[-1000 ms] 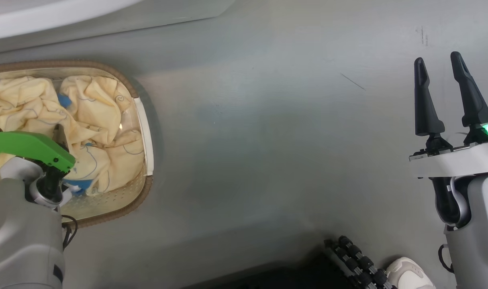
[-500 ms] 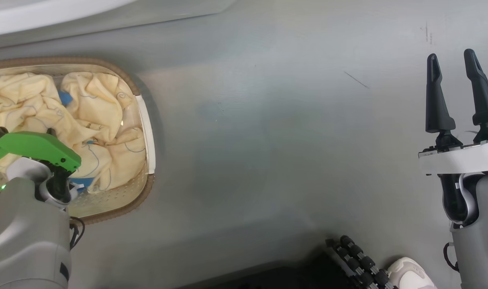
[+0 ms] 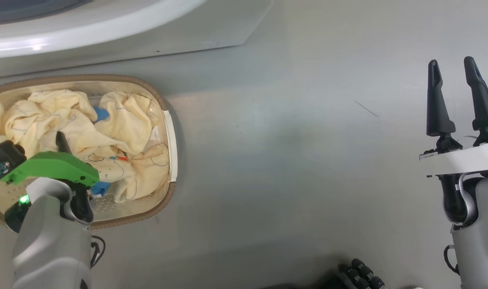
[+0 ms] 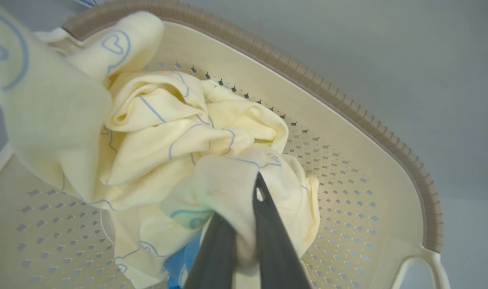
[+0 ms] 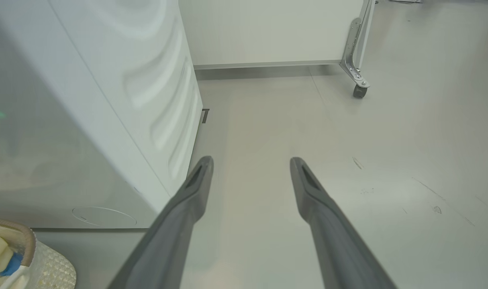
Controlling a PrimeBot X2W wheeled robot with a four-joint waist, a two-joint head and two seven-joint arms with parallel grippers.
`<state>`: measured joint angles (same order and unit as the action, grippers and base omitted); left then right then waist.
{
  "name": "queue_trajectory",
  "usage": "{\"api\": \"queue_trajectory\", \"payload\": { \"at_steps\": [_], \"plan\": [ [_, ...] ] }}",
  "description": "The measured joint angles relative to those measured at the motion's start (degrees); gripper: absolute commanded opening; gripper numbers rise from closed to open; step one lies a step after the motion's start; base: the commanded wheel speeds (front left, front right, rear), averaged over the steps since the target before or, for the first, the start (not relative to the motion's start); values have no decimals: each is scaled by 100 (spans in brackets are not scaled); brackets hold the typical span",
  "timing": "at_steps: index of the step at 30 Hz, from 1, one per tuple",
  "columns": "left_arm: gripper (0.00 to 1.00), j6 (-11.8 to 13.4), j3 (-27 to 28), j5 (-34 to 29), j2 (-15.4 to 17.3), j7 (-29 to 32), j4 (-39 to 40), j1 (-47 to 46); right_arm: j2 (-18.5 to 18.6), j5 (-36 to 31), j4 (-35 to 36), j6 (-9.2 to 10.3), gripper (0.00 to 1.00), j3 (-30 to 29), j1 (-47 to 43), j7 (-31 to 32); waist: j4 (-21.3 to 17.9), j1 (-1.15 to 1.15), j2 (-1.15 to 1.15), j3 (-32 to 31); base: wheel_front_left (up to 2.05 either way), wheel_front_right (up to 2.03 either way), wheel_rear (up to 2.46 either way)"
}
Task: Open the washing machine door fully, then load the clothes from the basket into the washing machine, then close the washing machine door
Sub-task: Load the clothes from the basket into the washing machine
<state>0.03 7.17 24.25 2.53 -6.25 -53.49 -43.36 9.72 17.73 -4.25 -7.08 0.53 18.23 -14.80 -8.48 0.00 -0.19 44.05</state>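
Since a second ago my left gripper [image 4: 244,208] has gone from spread to shut, and it now pinches a fold of the clothes [image 4: 167,132]. The head camera has tipped too (the scene's shift in that view is the camera's, not the things').

1. Left gripper: closed on cream-yellow cloth, pointing down into the basket [image 4: 340,132]. One dark finger [image 4: 268,241] is bare; the other is partly wrapped by the fold.
2. Clothes: a crumpled heap with thin blue line prints, lying inside the basket ahead of the left gripper and to both sides of it. A blue patch sits just beside its fingers.
3. Basket: cream, perforated, brown rim; its walls surround the left gripper. It stands on the grey floor [image 3: 288,160].
4. Washing machine [image 5: 107,100]: white, just beyond the basket, ahead of the left gripper and to the left of my right gripper [image 3: 451,68].
5. Right gripper: jaws wide apart and empty, over bare floor, well apart from the basket.
6. White panel on a caster [image 5: 359,89]: far ahead of the right gripper.
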Motion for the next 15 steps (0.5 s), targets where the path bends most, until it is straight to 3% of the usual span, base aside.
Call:
{"api": "queue_trajectory", "payload": {
  "at_steps": [7,15],
  "plan": [
    [0,-386,-71,90,-67,-680,89,329,-4,0,-96,0,100,-68,-74,0,209,0,0,-510,0,0,0],
    [0,-546,-163,146,-99,-798,271,764,-44,-8,-208,0,100,-194,-361,0,425,0,0,-1156,0,0,0]
  ]
}}
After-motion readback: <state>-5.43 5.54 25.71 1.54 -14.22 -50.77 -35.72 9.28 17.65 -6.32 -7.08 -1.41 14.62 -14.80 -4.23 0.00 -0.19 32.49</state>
